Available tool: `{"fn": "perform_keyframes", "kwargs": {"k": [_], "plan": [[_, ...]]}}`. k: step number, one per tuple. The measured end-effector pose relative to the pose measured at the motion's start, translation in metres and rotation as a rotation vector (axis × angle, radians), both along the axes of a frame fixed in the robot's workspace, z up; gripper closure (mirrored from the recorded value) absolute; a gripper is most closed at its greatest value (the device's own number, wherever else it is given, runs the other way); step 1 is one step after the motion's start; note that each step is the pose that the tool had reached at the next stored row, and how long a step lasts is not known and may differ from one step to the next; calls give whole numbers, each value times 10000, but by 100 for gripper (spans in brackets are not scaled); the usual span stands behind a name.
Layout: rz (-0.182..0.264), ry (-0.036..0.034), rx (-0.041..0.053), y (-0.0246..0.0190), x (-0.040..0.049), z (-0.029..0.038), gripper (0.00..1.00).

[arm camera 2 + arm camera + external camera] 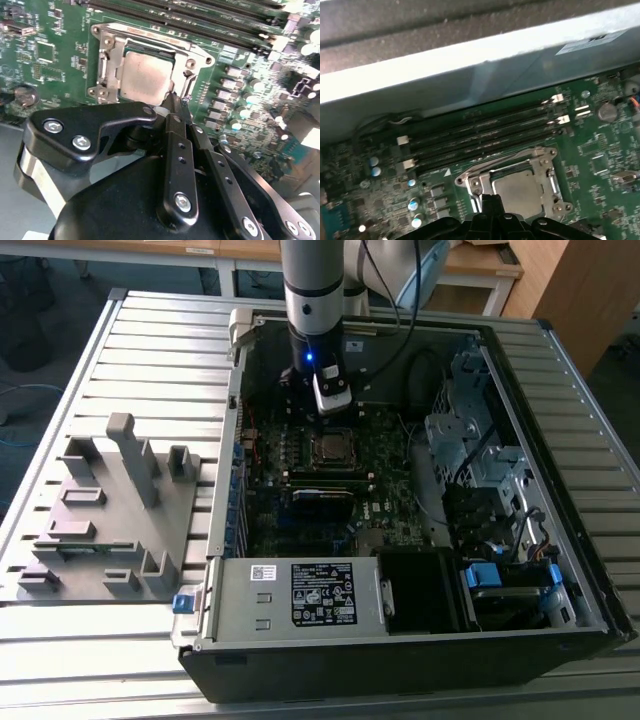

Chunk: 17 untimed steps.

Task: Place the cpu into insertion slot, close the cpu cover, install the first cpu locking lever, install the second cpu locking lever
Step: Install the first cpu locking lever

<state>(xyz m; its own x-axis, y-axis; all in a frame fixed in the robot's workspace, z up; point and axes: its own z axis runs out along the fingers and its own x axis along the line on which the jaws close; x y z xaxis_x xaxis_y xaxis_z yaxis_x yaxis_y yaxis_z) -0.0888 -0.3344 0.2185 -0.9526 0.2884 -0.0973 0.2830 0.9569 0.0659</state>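
I am seeing my gripper [175, 105] with its fingers pressed together, holding nothing, its tip resting at one edge of the insertion slot [145, 67]. Just beyond, the cpu [146, 75] is sitting under the closed cpu cover [107, 55].

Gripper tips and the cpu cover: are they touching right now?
Cannot tell. In the second wrist view the gripper ends at the edge of the cpu cover, overlapping it, but neither contact nor gap shows plainly.

insertion slot [520, 187] lower edge hidden behind gripper [491, 200], gripper body cut off by frame edge
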Motion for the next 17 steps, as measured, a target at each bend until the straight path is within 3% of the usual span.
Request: {"fn": "perform_keyframes", "kwargs": {"k": [8,17], "plan": [[0,23,-8,2,20,-2,90],[-1,27,-58,2,213,-7,90]]}}
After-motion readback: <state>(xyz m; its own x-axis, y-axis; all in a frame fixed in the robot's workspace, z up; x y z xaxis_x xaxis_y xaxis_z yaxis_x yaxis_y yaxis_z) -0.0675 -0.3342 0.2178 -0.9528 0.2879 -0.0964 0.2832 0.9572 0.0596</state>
